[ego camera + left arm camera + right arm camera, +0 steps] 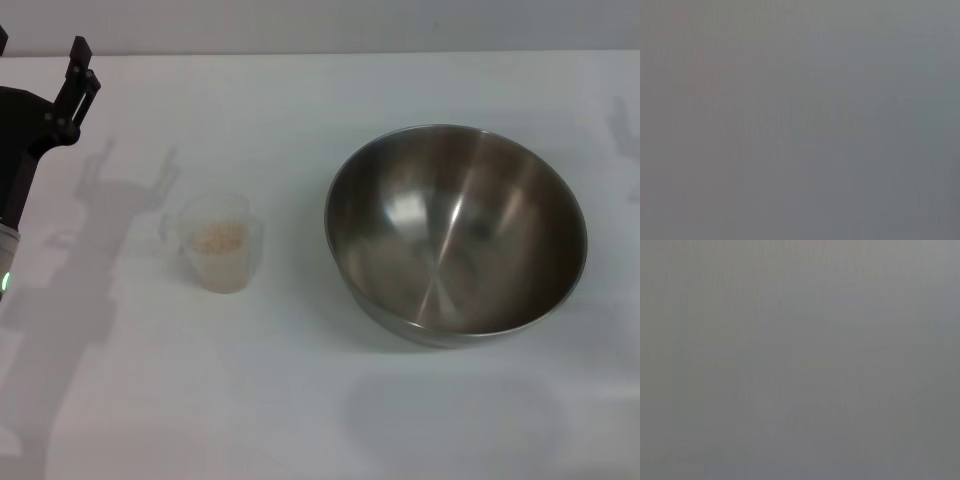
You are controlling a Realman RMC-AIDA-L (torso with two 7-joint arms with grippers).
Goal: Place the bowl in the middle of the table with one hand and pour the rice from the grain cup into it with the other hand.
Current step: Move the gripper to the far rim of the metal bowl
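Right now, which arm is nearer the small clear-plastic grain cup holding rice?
Left. The left gripper is raised at the table's far left, up and left of the small clear-plastic grain cup. The right arm is out of view, past the steel bowl.

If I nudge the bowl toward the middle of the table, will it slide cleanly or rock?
The bowl looks rounded underneath with a small base, so a push high on the rim would probably rock or tilt it. Its steel wall looks smooth and the table plain, so it likely slides easily, perhaps too far. It is empty, so probably light for its width; the cup stands well apart.
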